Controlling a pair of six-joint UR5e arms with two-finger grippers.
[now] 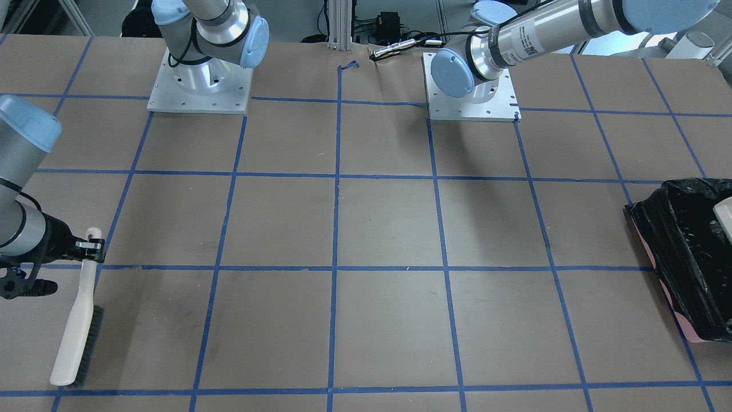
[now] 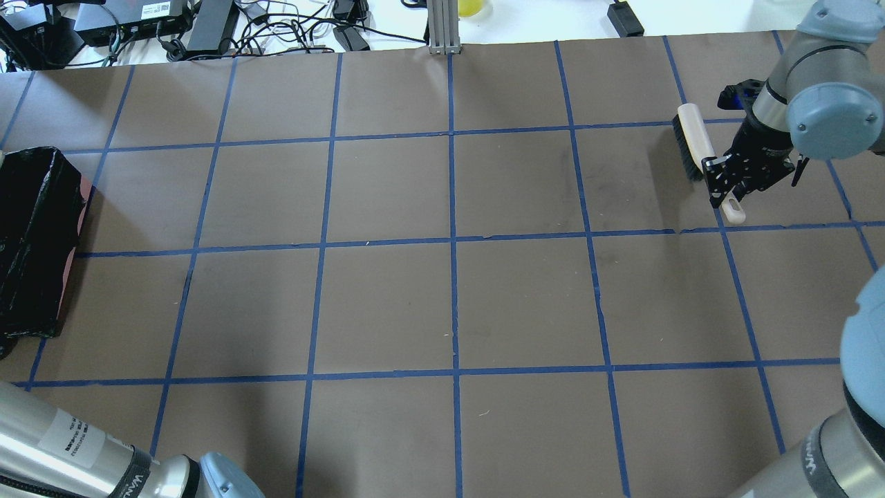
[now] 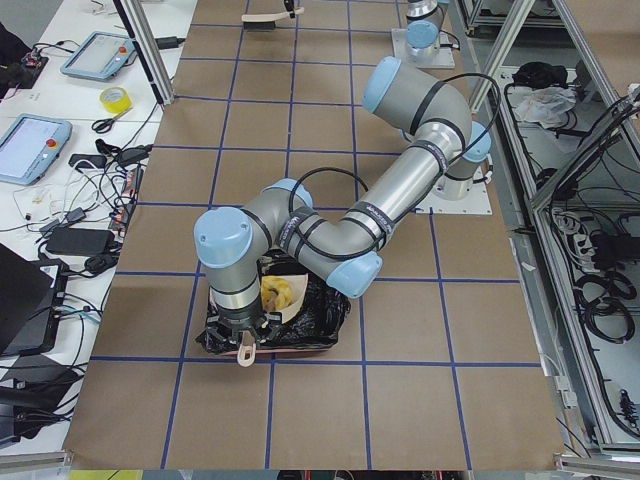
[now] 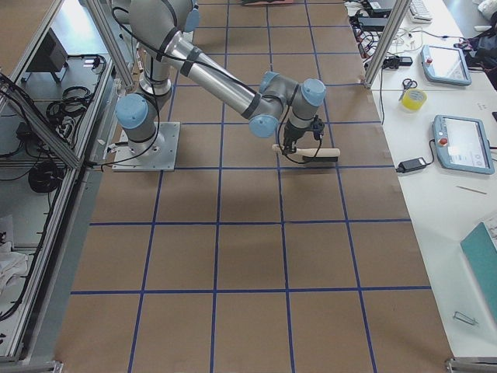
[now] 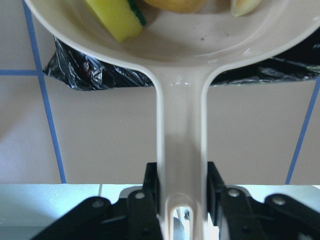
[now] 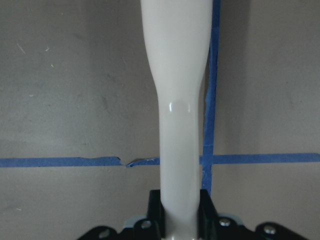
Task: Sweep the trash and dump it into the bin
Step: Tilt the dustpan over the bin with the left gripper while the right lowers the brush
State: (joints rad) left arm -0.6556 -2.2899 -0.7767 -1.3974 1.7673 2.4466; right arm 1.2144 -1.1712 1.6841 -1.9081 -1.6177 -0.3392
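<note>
- The left claw [image 5: 182, 184] is clamped on the handle of a beige plastic dustpan [image 5: 200, 47], one black finger pressed against each side of the handle.
- The dustpan's scoop hangs over a rectangular pink bin lined with a crinkly glossy black plastic bag [image 2: 73, 243]. The bin stands at the left end of the brown paper-covered surface with a blue tape grid [image 2: 387, 187], about midway between the surface's near and far edges.
- All three pieces of trash lie in the scoop of the dustpan.
- The small yellow square sponge with green backing [image 5: 116, 17] lies toward the left of the scoop in the left wrist view.
- The golden-brown potato-like lump [image 5: 172, 4] lies just beside the sponge, in the middle of the scoop.
- An end of the tan curved pastry [image 5: 243, 5] shows on the right, cut off by the top of the left wrist view.
- The right claw [image 6: 181, 210] is closed around the handle of a cream hand brush with dark bristles [image 1: 77, 326].
- The brush sits low near the far right corner of the surface, bristles turned sideways. Whether it touches the paper cannot be told.
- The two arms are well apart, one at each end of the surface.
</note>
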